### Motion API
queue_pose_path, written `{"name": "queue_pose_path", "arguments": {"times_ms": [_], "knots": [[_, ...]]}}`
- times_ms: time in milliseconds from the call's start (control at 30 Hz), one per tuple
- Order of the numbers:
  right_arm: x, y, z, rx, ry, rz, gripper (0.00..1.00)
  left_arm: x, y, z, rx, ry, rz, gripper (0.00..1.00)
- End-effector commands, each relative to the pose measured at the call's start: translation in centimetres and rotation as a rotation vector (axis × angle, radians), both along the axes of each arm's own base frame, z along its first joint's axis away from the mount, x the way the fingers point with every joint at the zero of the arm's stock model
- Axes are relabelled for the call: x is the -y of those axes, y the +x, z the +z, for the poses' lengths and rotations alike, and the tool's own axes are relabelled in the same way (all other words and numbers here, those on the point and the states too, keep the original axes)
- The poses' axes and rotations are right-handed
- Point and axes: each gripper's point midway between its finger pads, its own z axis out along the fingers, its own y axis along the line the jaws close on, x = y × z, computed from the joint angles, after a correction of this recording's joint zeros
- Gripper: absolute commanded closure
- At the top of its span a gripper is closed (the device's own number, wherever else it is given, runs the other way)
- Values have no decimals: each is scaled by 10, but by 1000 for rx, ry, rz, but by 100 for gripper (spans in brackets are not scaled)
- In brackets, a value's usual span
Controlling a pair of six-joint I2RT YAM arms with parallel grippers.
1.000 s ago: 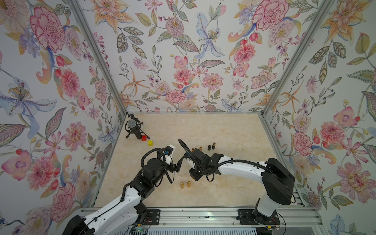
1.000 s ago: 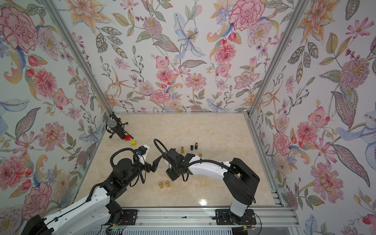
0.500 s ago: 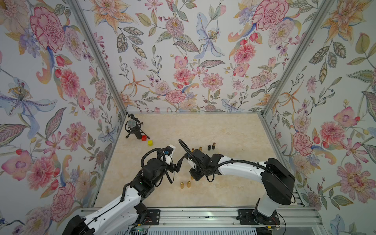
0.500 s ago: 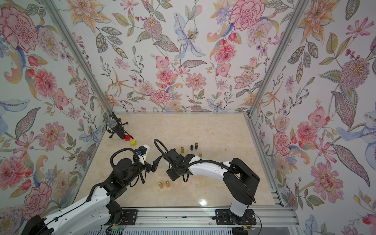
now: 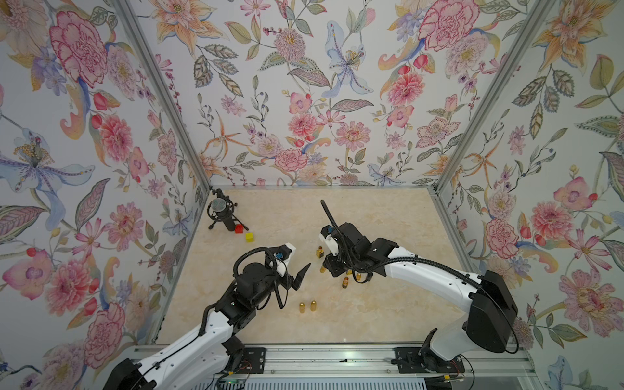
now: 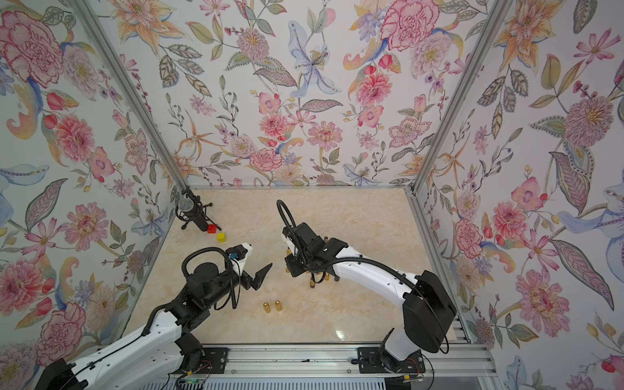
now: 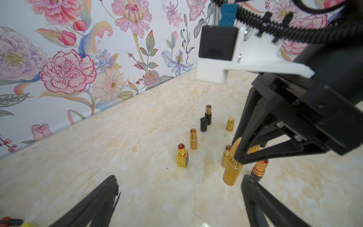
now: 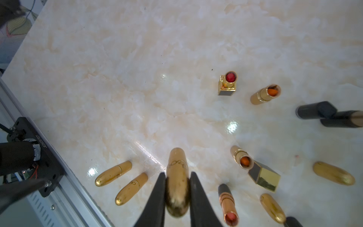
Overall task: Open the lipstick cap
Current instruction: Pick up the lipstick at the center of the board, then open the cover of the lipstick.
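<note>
- The gold bullet-shaped lipstick (image 8: 176, 176) appears lifted off the tabletop (image 5: 371, 216). It is pinched between the two black fingers of the right tool (image 8: 177, 175). This tool is closed on it near the rounded end, so the flat end points downward and is free.
- In the left wrist view the same lipstick hangs a little tilted, with its free end toward the left tool (image 7: 178, 176). I think this is the reason for the hold: one tool keeps the cap side, and the other can take the base side.
- The left tool is empty, and its fingers (image 7: 98, 200) are spread wide. It is near the lipstick but not touching, and it seems ready to receive the lower half.
- The lipstick looks to be still in one piece, so I judge that the cap is not yet off and the pull is the coming step.
- Around it on the tabletop stand lipsticks that are already opened. One is a square gold one with red colour (image 7: 182, 157), and one is a round gold one with orange (image 7: 193, 138).
- What looks like a loose gold cap (image 8: 334, 173) stands near them.
- Two closed gold lipsticks (image 5: 301, 306) stand apart, nearer to the front rail. They are probably waiting for their turn.
- In the far corner are a microphone (image 5: 221, 211), a red cube (image 5: 239, 229) and a yellow cube (image 5: 250, 237), well apart from the work.
</note>
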Motion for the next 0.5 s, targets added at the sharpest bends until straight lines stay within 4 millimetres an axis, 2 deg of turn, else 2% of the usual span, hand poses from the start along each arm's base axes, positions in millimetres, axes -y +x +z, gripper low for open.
{"name": "queue_pose_path", "arguments": {"times_ms": [0,167,367,467], "knots": [[7,4,29,-29,65,-30,80,15,2,12,25,-3,-74,2],[6,4,42,-87,134,-23,80,31,4,8,41,5,-145,8],[-3,-3,48,-146,192,21,79,52,10,-1,46,25,-224,22],[-6,-5,48,-162,201,32,79,64,14,-7,30,42,-263,33]]}}
